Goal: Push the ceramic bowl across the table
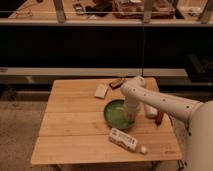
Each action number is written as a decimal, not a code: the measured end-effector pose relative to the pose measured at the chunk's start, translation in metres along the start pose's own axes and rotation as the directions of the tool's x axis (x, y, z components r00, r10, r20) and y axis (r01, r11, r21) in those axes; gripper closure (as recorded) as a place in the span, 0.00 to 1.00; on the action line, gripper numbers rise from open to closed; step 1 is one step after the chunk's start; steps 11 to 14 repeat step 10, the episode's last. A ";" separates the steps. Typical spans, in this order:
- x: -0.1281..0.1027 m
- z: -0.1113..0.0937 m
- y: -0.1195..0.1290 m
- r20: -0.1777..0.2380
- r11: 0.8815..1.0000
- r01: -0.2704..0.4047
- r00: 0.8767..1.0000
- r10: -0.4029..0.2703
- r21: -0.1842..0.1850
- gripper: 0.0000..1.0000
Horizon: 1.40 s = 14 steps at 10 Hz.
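Note:
The green ceramic bowl (116, 114) sits upright near the middle of the light wooden table (70, 135), a little right of centre. My white arm reaches in from the right, bends at an elbow above the bowl and drops down. My gripper (131, 117) is at the bowl's right rim, low on the table and against or just inside the rim. The gripper's tip is hidden by the wrist and the bowl.
A white bottle (125, 141) lies on its side in front of the bowl. A white packet (101, 91) and a brown bar (117, 83) lie behind it. A white cup (150, 111) and a red object (159, 118) stand to the right, near the table's edge.

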 end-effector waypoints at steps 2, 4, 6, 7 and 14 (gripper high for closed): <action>-0.007 0.003 0.010 0.009 1.000 -0.015 1.000 0.015 -0.006 0.85; -0.009 0.003 0.014 0.011 1.000 -0.029 1.000 0.029 0.004 0.83; -0.009 0.000 0.013 0.008 0.999 -0.029 1.000 0.029 0.027 0.78; -0.009 0.000 0.011 0.008 0.999 -0.026 1.000 0.026 0.027 0.72; -0.009 0.000 0.013 0.009 0.999 -0.028 1.000 0.028 0.028 0.42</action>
